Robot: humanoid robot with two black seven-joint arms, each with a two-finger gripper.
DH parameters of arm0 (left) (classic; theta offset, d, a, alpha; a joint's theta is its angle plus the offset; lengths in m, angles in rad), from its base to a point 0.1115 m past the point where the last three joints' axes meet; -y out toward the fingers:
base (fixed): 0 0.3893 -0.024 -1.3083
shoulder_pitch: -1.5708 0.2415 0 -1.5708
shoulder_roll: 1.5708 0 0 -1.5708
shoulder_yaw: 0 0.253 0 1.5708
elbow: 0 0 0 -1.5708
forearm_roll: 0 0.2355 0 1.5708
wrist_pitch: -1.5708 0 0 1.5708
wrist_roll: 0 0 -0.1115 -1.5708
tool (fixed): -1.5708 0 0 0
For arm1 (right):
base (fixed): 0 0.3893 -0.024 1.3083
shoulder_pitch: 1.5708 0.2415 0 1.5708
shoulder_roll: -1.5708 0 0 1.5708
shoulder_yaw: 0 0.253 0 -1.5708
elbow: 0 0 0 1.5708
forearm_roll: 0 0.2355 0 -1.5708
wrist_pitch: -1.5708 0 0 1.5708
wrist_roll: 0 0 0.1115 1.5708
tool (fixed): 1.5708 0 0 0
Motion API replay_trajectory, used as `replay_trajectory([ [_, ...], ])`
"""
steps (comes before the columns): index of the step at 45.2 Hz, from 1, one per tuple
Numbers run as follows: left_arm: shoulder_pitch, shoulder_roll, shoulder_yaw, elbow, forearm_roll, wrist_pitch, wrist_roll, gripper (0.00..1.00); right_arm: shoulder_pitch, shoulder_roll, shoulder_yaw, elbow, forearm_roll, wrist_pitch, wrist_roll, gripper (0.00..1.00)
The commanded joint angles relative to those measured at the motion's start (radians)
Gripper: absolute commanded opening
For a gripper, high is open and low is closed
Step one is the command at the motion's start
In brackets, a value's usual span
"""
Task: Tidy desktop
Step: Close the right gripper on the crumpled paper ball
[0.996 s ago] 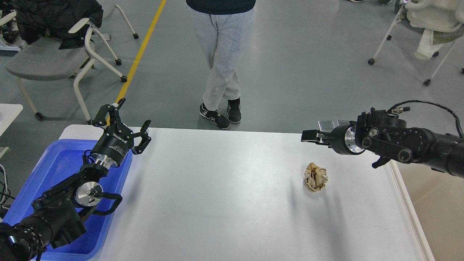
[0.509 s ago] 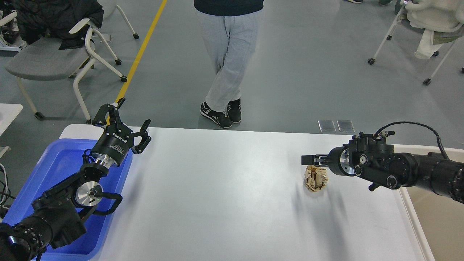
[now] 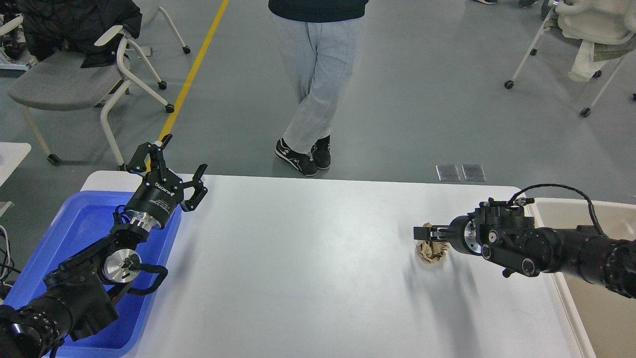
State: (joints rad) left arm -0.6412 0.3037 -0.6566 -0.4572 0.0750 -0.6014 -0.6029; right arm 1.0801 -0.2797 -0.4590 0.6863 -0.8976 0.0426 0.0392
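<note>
The white desktop [image 3: 308,268] carries a crumpled brown paper ball [image 3: 429,251] on its right side. My right gripper [image 3: 425,232] comes in from the right and sits low, right over the top of the ball and covering its upper part. It is seen side-on, so I cannot tell whether its jaws are open or whether it grips the ball. My left gripper [image 3: 184,155] is open and empty, held above the table's far left corner, over the edge of the blue tray.
A blue plastic tray [image 3: 74,233] sits at the table's left end under my left arm. A beige tub [image 3: 601,303] stands off the right edge. A person [image 3: 310,89] stands just beyond the far edge. Chairs [image 3: 74,79] stand on the floor behind.
My right gripper has come down and toward me, from above the table's far right edge to right on top of the paper ball. The left arm has not moved.
</note>
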Motion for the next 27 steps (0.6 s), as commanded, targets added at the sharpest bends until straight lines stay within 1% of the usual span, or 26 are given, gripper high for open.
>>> replay_trajectory([
  [1,0.000,0.000,0.000,0.000,0.000,0.000,0.000,1.00,-0.029,0.022,0.000,-0.034,-0.003,-0.020,0.002,1.00],
  [27,0.000,0.000,0.000,0.000,-0.001,0.000,0.000,1.00,-0.074,0.057,0.002,-0.073,-0.003,-0.041,0.008,1.00],
])
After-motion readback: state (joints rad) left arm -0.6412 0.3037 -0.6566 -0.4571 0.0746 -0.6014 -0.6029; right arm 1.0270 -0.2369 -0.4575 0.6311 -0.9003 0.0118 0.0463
